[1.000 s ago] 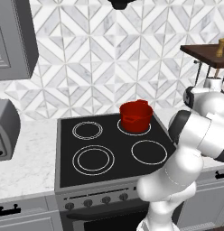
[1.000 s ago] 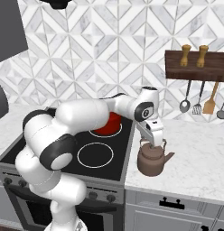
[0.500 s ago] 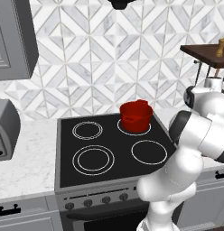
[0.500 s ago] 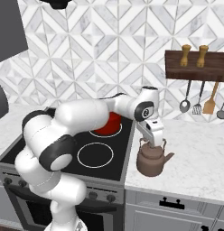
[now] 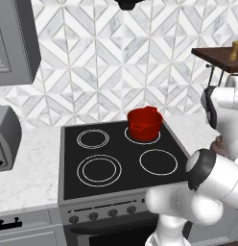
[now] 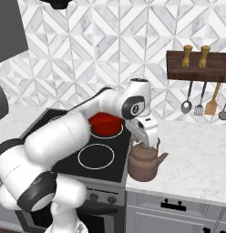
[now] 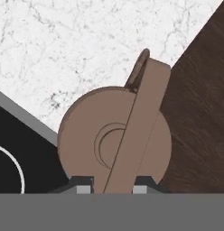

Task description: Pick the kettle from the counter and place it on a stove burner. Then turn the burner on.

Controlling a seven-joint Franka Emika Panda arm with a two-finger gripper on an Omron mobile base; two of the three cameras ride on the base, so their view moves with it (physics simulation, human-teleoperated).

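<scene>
- Our gripper (image 7: 113, 188) sits directly over the kettle (image 6: 144, 163), its fingertips (image 7: 84, 186) clenched on either side of the arched handle (image 7: 134, 137), low at the near end.
- The handle's long axis runs away from the gripper toward the spout (so the grip crosses it squarely).
- The kettle is held up off the counter (image 6: 201, 154), just right of the cooktop (image 5: 116, 158); it is already lifted.
- The big burner (image 5: 99, 170) lies left of the kettle, across the cooktop at its front-left; the red pot (image 5: 144, 124) stands on a rear ring.
- A second ago the jaws stood wide around the handle; now they have closed on it, the kettle moved.
</scene>
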